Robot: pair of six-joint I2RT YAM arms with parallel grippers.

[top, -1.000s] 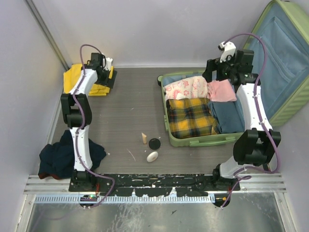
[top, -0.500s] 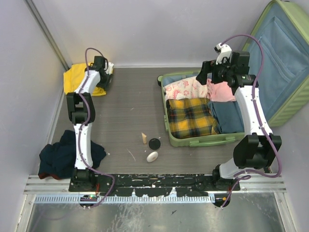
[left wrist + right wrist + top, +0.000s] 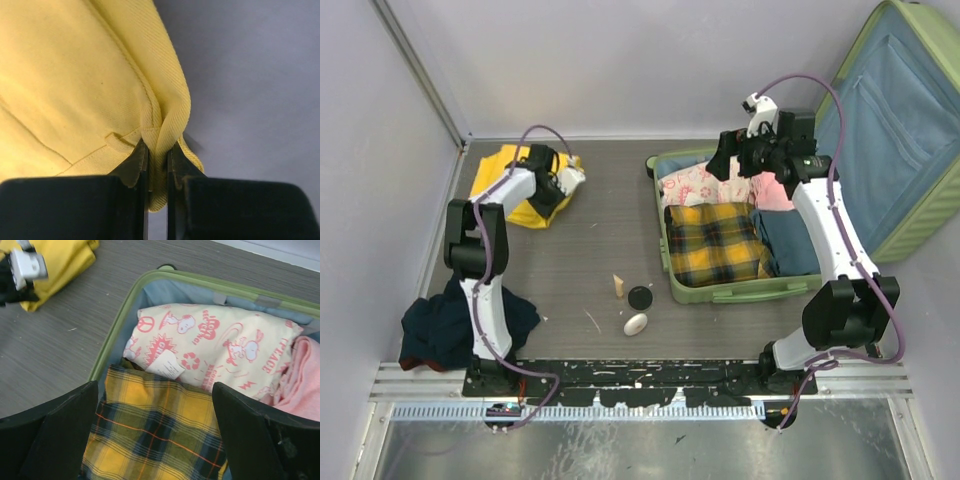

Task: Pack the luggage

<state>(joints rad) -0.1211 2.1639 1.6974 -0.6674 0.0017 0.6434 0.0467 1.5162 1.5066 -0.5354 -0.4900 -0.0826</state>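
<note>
The luggage (image 3: 720, 293), a light-green hard-shell suitcase, lies open at the right with its blue-lined lid (image 3: 900, 120) leaning up behind. It holds a cream printed cloth (image 3: 220, 340), a pink cloth (image 3: 305, 380), a yellow plaid cloth (image 3: 150, 435) and a dark blue fold (image 3: 790, 240). My left gripper (image 3: 157, 145) is shut on a bunched edge of a yellow garment (image 3: 515, 185) at the far left of the table. My right gripper (image 3: 154, 387) hangs open over the back of the luggage, with nothing between its fingers.
A dark navy garment (image 3: 440, 320) lies heaped at the near left. A small wooden block (image 3: 619, 286), a black round disc (image 3: 640, 297) and a white oval object (image 3: 636, 324) sit mid-table just left of the luggage. Walls stand close at the left and back.
My left gripper has shut on the yellow garment and dragged it right and nearer from the back left corner. The right gripper has drifted left over the luggage, still open.
</note>
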